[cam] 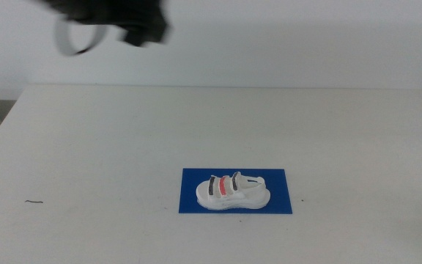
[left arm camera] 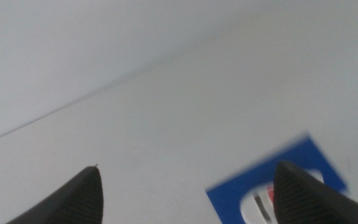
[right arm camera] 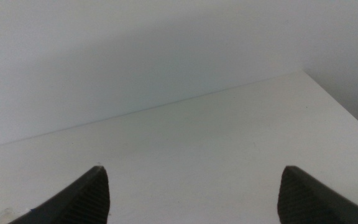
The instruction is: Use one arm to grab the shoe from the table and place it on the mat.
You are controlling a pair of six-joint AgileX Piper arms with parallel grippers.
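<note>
- The shoe point(cam: 232, 193) lies on the mat point(cam: 278, 183), in the middle part of it, with its sole down and its three straps facing up: two dark ones and a red one between them.
- The mat lies flat on the tabletop point(cam: 108, 147), near the front edge.
- The left arm point(cam: 116, 22) is high above the far left part of the tabletop, blurred, well apart from the shoe.
- The left gripper point(left arm camera: 188, 199) has its jaws spread wide and holds nothing; its wrist view shows the mat point(left arm camera: 291, 163) and the shoe point(left arm camera: 263, 205) below.
- The right gripper point(right arm camera: 191, 199) also has its jaws wide apart and empty, over bare tabletop point(right arm camera: 216, 137).
</note>
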